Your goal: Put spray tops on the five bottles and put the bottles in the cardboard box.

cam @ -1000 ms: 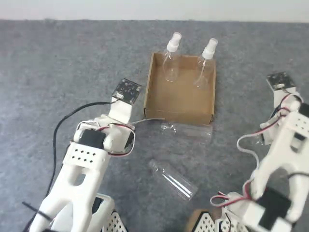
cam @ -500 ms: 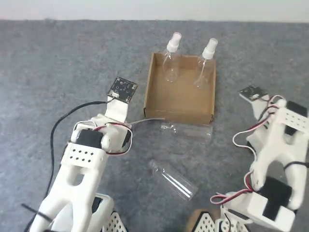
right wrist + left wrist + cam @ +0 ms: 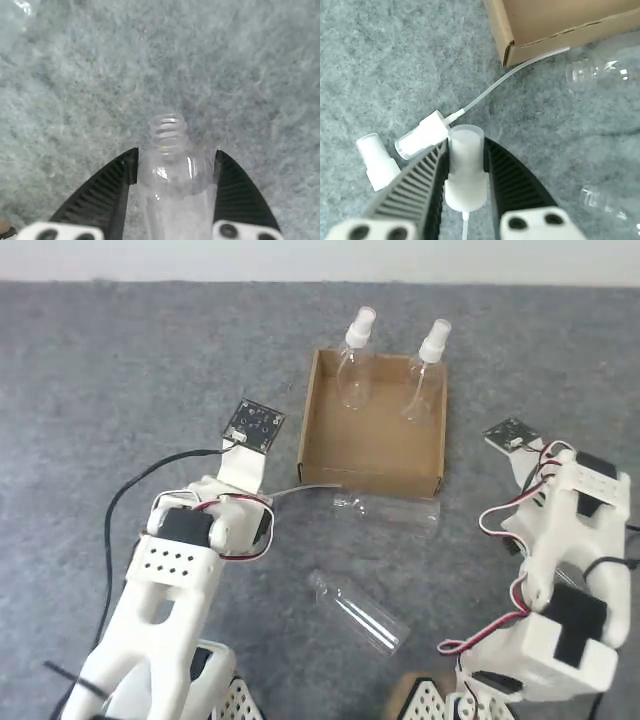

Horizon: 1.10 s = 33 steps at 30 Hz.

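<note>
Left gripper (image 3: 465, 149) is clamped on a white plastic spray top (image 3: 466, 167), its black ribbed jaws pressing it from both sides. The top's long axis runs along the jaws, with the cap end pointing away from the wrist and the thin dip tube coming back toward the camera. Right gripper (image 3: 175, 154) is part open around a clear plastic bottle (image 3: 172, 175) with a bare threaded neck. The neck points out past the fingertips and the body runs back between the jaws, where its lower part is cut off.

Five bottles can be counted. A first capped bottle (image 3: 353, 365) and a second capped bottle (image 3: 424, 378) are in the brown cardboard box (image 3: 372, 478) at its far wall, spray heads above the rim; whether they stand or lean is hard to tell. A first uncapped bottle (image 3: 388, 510) lies on the grey carpet (image 3: 120, 390) just beside the box's near wall, its long axis along that wall and its neck toward the left arm (image 3: 175, 575). A second uncapped bottle (image 3: 362, 614) lies slanted nearer the arm bases, neck also toward the left arm. The fifth is the one between the right jaws, mostly hidden under the right arm (image 3: 565, 560) in the high view.

Five spray tops: two fitted, one gripped, two loose on the carpet. A lying spray top (image 3: 422, 136) is just beside the left jaws, its long tube (image 3: 510, 80) reaching to the box corner. A short spray top (image 3: 377, 162) lies beside it, its tube not visible
</note>
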Motion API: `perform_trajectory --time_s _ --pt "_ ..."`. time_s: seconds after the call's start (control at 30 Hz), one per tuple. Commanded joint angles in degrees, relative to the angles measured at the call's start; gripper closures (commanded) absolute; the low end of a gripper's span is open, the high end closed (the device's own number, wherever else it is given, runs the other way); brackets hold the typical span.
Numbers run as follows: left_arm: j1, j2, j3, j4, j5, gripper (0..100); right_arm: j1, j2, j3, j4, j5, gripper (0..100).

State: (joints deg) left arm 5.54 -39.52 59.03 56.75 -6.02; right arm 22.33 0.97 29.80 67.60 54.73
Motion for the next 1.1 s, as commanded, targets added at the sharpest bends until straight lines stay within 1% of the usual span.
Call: perform_trajectory --time_s 0.0,0.2,0.37,0.6,0.67,0.8,0.83,0.9,0.93,0.97,1.07 --pt "-0.1 -1.8 -0.4 -1.1 0.6 99 -0.1 0.8 -0.3 -0.9 0.6 82.6" --pt "-0.1 -1.8 -0.4 -1.1 0.6 99 -0.1 0.8 -0.4 -0.6 1.3 81.2" --pt "-0.1 -1.8 -0.4 -1.1 0.6 99 0.6 0.8 -0.4 -0.2 2.5 73.0" --pt "-0.1 -1.8 -0.4 -1.1 0.6 99 0.8 1.3 -0.4 -0.3 4.1 73.2" --pt "-0.1 -1.8 -0.4 -1.1 0.6 99 0.8 1.3 -0.4 -0.3 4.1 77.9" --pt "-0.1 -1.8 -0.4 -1.1 0.6 99 0.8 0.7 -0.4 -0.7 4.2 96.5" --pt "-0.1 -1.8 -0.4 -1.1 0.6 99 0.8 0.7 -0.6 -0.7 4.3 99.8" --pt "-0.1 -2.2 -0.6 -1.1 0.3 99 0.9 0.7 -2.5 0.0 4.1 97.6" --pt "-0.1 -2.3 -0.9 -1.1 0.3 99 1.5 0.7 -3.8 0.8 3.8 98.0" --pt "-0.4 -2.3 -1.4 -1.1 0.3 99 1.8 0.1 -5.5 2.0 2.9 99.3" --pt "-0.6 -2.4 -4.1 -0.7 0.3 99 2.0 -3.3 -11.1 7.1 -1.5 99.3"
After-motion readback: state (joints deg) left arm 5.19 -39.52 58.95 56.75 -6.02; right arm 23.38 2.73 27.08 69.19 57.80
